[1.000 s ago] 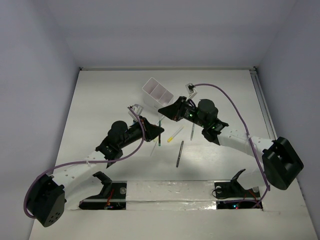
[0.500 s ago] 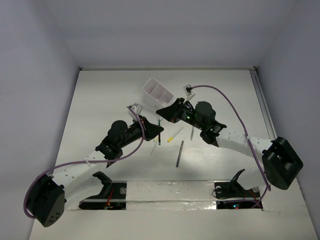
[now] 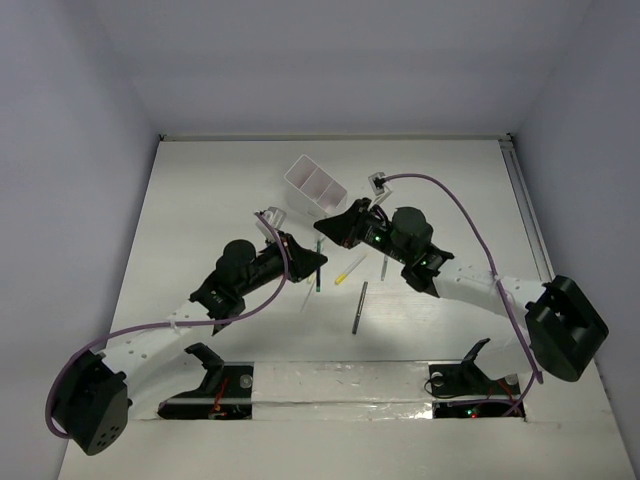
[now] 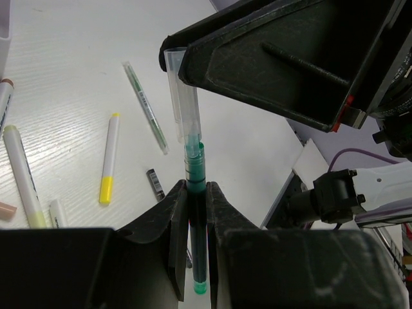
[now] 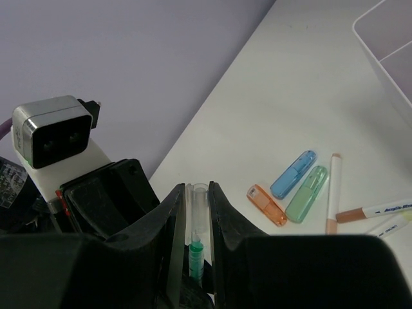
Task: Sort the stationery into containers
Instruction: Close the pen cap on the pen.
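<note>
My left gripper point(image 4: 196, 196) is shut on the barrel of a teal pen point(image 4: 195, 174) and holds it above the table. My right gripper point(image 5: 197, 199) is shut on that pen's clear cap point(image 5: 198, 209), with the teal barrel point(image 5: 196, 254) showing below it. In the top view the two grippers meet tip to tip, left point(image 3: 318, 262) and right point(image 3: 324, 230), just in front of the white divided box point(image 3: 315, 185). A blue point(image 5: 293, 174), a green point(image 5: 307, 193) and an orange point(image 5: 267, 205) chunky piece lie together on the table.
On the table lie a yellow-and-white pen point(image 3: 350, 268), a dark grey pen point(image 3: 359, 306), a thin green pen point(image 3: 385, 262) and a white pen point(image 3: 306, 298). A tan-tipped pen point(image 5: 333, 193) and a marker point(image 5: 380, 210) lie by the chunky pieces.
The right arm has shifted slightly toward the left gripper. Both grippers stay shut on the same pen between them.
</note>
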Robot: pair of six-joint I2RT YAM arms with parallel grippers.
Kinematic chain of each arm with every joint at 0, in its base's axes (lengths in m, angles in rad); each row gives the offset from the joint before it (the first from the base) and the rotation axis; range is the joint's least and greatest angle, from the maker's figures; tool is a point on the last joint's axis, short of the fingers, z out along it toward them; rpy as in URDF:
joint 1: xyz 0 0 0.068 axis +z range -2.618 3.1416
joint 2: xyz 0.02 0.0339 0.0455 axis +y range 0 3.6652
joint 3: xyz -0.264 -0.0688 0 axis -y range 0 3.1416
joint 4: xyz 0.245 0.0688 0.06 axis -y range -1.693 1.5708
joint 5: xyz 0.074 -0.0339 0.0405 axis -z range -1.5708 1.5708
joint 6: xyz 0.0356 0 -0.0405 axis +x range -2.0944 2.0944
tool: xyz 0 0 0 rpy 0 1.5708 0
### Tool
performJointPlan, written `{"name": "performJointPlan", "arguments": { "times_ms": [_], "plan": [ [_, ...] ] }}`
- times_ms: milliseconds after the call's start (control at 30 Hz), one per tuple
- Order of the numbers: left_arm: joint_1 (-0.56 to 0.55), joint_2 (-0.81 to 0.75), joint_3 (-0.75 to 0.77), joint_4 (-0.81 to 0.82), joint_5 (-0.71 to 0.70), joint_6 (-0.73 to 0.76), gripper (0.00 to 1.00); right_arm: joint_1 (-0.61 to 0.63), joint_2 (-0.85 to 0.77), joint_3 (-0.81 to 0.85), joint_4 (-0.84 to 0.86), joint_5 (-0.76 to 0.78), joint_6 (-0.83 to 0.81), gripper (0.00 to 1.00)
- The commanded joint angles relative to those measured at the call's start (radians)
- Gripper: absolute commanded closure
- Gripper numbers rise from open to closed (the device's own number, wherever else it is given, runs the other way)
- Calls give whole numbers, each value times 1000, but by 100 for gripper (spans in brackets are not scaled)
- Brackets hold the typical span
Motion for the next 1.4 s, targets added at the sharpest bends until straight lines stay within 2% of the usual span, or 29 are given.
{"name": "performJointPlan", "arguments": {
  "times_ms": [0,167,300,600,933,1367],
  "plan": [
    [-1,-38,72,45,-3,7,100,16,-20,24,-58,-7,-61,100],
    [-1,-49,89,4,-25,28,100,16,-28,53,-162,-11,-98,100],
    [-1,-47,94,5,-28,25,100,26,-37,47,-176,1,-105,100],
    [-1,-26,80,85,-6,-24,100,66,-106,-56,-41,153,-75,100],
    [-1,-46,92,59,-20,-10,100,76,-86,-36,-88,127,-104,100],
    [-1,-50,97,34,-25,-1,100,103,-75,44,-248,108,-184,100]
  ]
}}
